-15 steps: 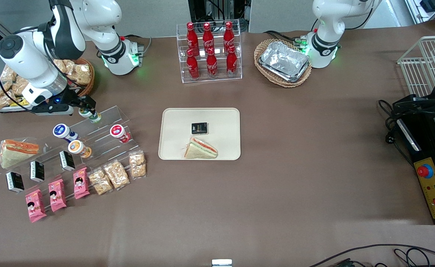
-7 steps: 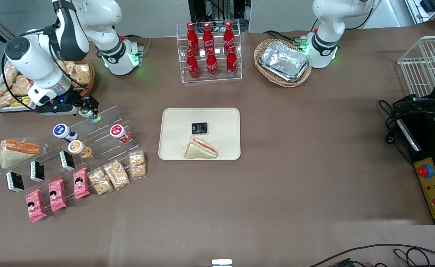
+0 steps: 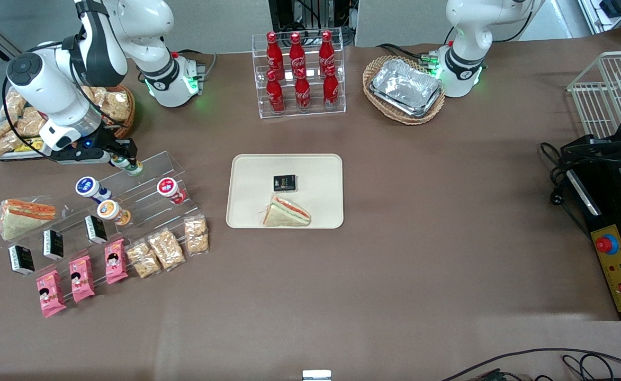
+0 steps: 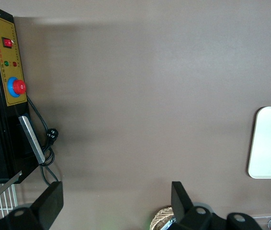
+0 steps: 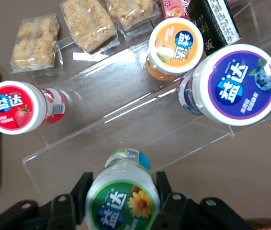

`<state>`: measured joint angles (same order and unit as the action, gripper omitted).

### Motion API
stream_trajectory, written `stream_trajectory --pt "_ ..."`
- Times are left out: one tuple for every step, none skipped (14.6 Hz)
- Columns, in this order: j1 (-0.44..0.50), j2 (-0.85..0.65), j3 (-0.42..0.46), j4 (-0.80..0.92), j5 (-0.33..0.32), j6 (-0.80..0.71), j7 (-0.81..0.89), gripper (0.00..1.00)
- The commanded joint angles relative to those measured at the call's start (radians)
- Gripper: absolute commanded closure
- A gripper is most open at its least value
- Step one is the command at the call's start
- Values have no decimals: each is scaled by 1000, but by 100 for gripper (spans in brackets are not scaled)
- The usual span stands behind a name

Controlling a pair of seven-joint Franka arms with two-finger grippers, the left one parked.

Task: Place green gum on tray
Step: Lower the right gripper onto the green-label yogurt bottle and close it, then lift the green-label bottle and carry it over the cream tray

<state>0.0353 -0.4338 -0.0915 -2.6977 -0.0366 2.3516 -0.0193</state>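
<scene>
Fingers point(image 5: 166, 191) of the gripper point(image 5: 122, 189) clamp the green gum point(image 5: 121, 201).

This is a robotics lab dressed up as a small snack shop. A brown-covered tabletop point(image 3: 421, 254) carries goods laid out as on a counter: a clear acrylic rack of red cola bottles point(image 3: 298, 74), a clear stepped acrylic display stand point(image 3: 130, 196) with small gum bottles, pink snack packets point(image 3: 80, 278) and clear bags of cracker snacks point(image 3: 164, 248) in rows, and a wicker basket of crinkled silver foil trays point(image 3: 405, 87). The lab side shows in the white robot arm bases point(image 3: 170, 79) bolted to the tabletop with green lights, and a black-and-yellow control box with a red emergency stop button point(image 3: 620, 264) trailing black cables.
</scene>
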Motion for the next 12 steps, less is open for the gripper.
stream_trajectory --pt "-3 -16 -4 1 -17 8 21 76" --pt "-2 -16 -7 22 -16 -11 21 76" --pt "-2 -16 -7 68 -16 -73 18 76" --pt "5 -14 -5 120 -14 -166 24 76" --pt "6 -14 -2 160 -11 -237 28 76" --pt "8 -16 -1 198 -12 -280 38 76" --pt "8 -19 1 238 -12 -323 36 76" --pt "9 -19 4 296 -11 -394 38 76" --pt "11 -11 9 368 -11 -479 53 76" --pt "11 -3 18 439 -9 -553 65 76" --pt "14 10 21 510 -3 -621 73 76" --pt "34 29 24 586 1 -685 84 76"
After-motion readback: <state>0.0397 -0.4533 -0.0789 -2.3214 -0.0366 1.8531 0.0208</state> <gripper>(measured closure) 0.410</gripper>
